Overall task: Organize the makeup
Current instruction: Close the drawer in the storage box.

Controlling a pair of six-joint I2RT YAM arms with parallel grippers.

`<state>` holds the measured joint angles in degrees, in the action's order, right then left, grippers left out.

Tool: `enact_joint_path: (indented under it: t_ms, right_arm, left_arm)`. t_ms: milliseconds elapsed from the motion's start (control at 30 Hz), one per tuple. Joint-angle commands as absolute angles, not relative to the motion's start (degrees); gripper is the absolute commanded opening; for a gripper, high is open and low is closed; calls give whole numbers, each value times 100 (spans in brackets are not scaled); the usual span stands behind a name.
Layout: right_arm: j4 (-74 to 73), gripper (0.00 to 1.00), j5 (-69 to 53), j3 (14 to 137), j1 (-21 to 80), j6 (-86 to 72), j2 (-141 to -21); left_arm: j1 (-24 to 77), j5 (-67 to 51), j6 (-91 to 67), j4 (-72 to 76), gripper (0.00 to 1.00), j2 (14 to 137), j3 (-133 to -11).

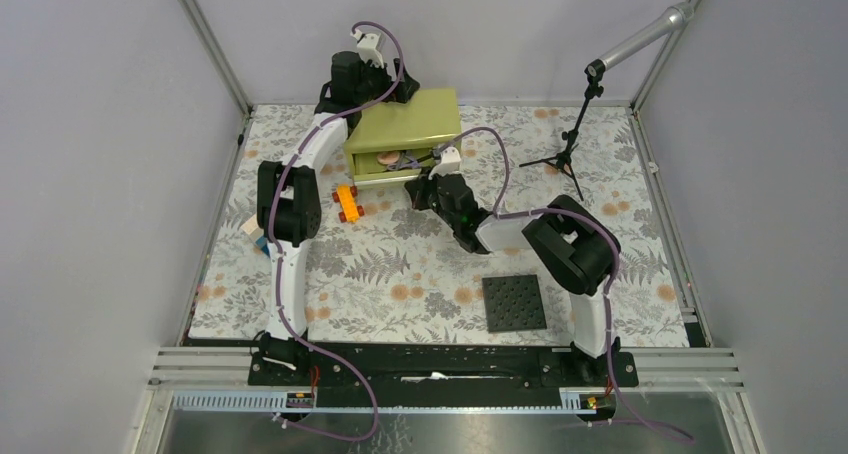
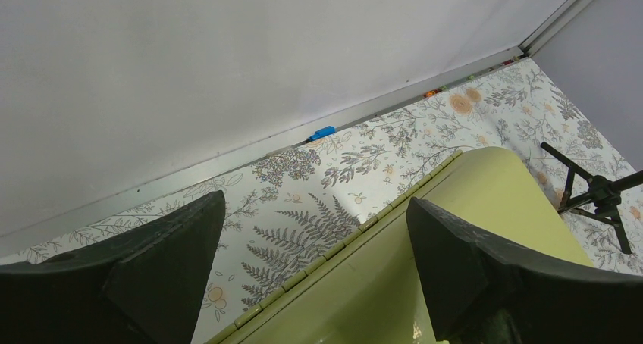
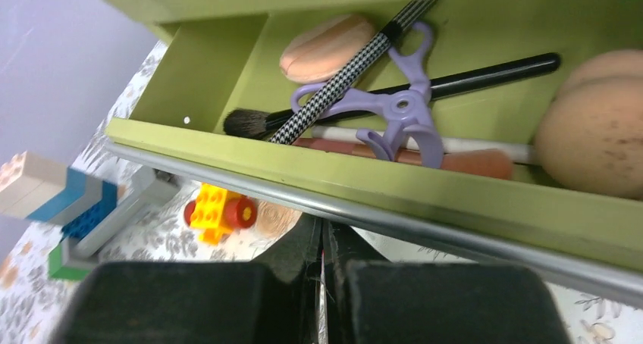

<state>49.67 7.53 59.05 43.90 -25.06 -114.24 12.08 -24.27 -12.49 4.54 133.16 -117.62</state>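
- As far as you can see, the makeup (image 3: 591, 132) sits inside the box (image 3: 205, 64): sponges (image 3: 322, 48), brush (image 3: 470, 75), pencil (image 3: 356, 64), curler (image 3: 402, 109), tube (image 3: 470, 162)
- You can spot none loose on the mat (image 1: 400, 274) from above; car (image 1: 347, 203) and plate (image 1: 514, 303) lie outside
- Left gripper (image 2: 312, 207): jaws wide, empty, over the lid's (image 2: 470, 200) hinge edge
- Right gripper (image 3: 322, 283): jaws shut, empty, just before the box's front rim
- Judged nearly done; drawer open, closing likely remains

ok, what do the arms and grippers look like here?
Both the left arm and right arm have white link shells with black joint housings; a thin purple cable loops along each. The left gripper and right gripper are black, with blocky wedge-shaped fingers.
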Motion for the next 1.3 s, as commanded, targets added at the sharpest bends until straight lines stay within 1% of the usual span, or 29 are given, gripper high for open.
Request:
enact_joint_path:
  t_ms: [0, 400, 667, 767, 867, 933, 1033, 1100, 1167, 1267]
  right_arm:
    - [5700, 0, 1758, 6392, 4386, -2027, -11482]
    - [5677, 1, 2386, 7342, 4384, -1263, -12121]
    - [5791, 3, 2540, 7505, 4377, -920, -12298]
    - [5871, 3, 2422, 7220, 4376, -872, -12013]
    - [5780, 2, 2224, 6710, 4382, -798, -11363]
    - [5267, 2, 2237, 6407, 4374, -855, -10789]
    - [3590, 3, 2100, 6339, 4376, -1009, -9980]
    - [2456, 7, 1778, 6381, 4374, -975, -9536]
    - [1428, 10, 1784, 6295, 4372, -1159, -9104]
    - [714, 16, 1810, 5844, 4339, -1239, -8420]
  left_arm:
    - [1266, -2772, -1528, -368, 94, 13667, -11710]
    - [1274, -2806, -1487, -387, 93, 13648, -11714]
    - [1303, -2815, -1471, -396, 93, 13647, -11696]
    - [1310, -2792, -1455, -415, 93, 13606, -11712]
    - [1314, -2859, -1472, -438, 94, 13529, -11774]
    - [1333, -2863, -1485, -500, 94, 13466, -11860]
    - [1385, -2678, -1442, -634, 97, 13317, -11958]
    - [1393, -2473, -1485, -760, 99, 13201, -12043]
    - [1387, -2275, -1535, -925, 99, 13049, -12179]
    - [1381, -2055, -1634, -1146, 99, 12801, -12383]
